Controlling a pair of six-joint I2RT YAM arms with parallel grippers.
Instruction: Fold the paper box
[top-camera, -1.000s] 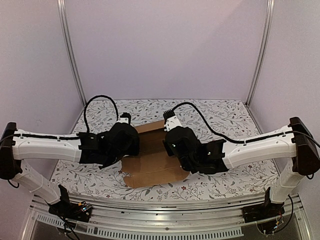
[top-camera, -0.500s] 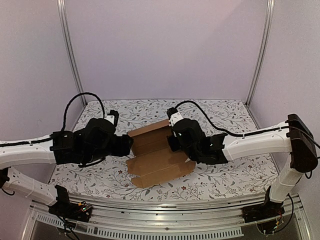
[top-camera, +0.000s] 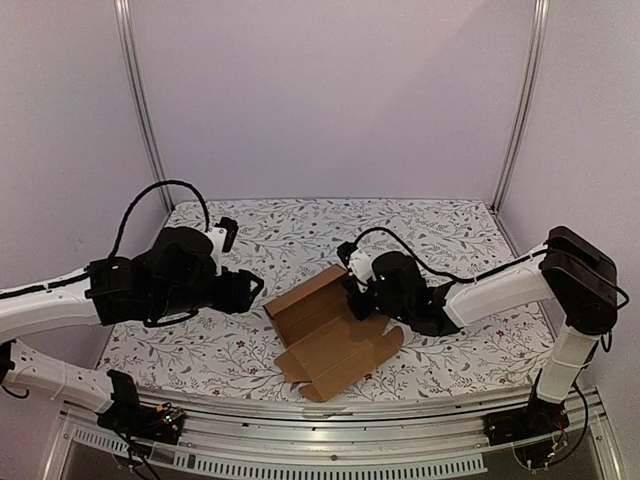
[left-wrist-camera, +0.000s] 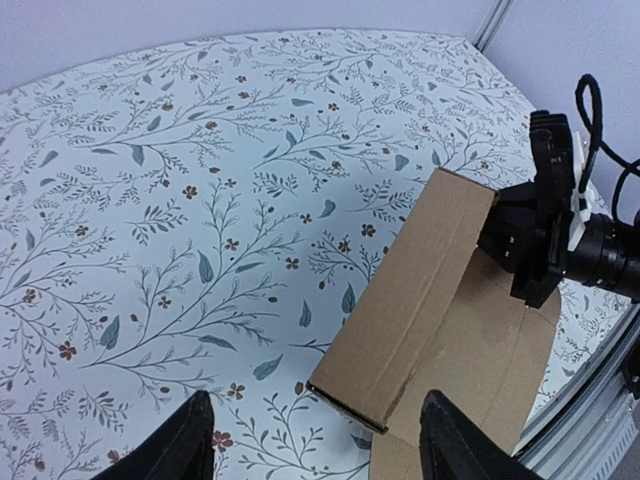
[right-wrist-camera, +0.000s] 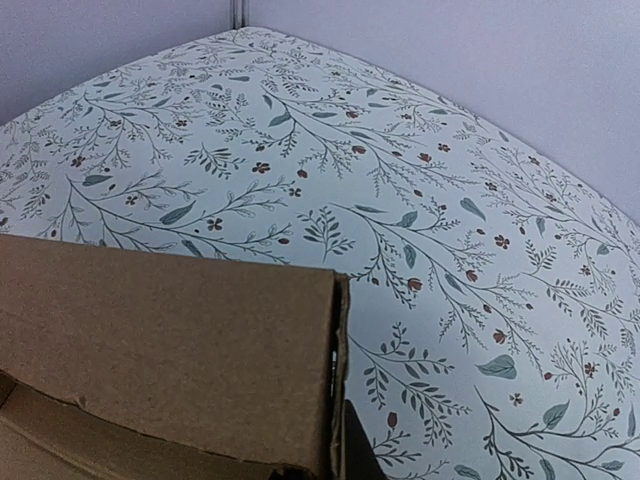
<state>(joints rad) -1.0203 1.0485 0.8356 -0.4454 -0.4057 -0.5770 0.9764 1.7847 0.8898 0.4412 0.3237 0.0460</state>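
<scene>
The paper box (top-camera: 335, 340) is a brown cardboard mailer lying open and skewed on the floral table, with one long wall folded up at its far left side and flaps spread toward the front. My right gripper (top-camera: 357, 288) is shut on the far end of that raised wall. In the right wrist view the wall (right-wrist-camera: 170, 350) fills the lower left, and one dark finger (right-wrist-camera: 358, 455) shows beside its end edge. My left gripper (top-camera: 256, 284) is open and empty, hanging left of the box. In the left wrist view the wall's near corner (left-wrist-camera: 400, 330) shows between its fingers, well beyond their tips.
The floral table cover (top-camera: 440, 235) ends at a metal rail (top-camera: 330, 410) in front. Upright frame posts (top-camera: 140, 100) stand at both back corners. Black cables loop over both arms.
The box has turned and slid toward the front right with my right gripper on it. My left arm has drawn back to the left, off the box.
</scene>
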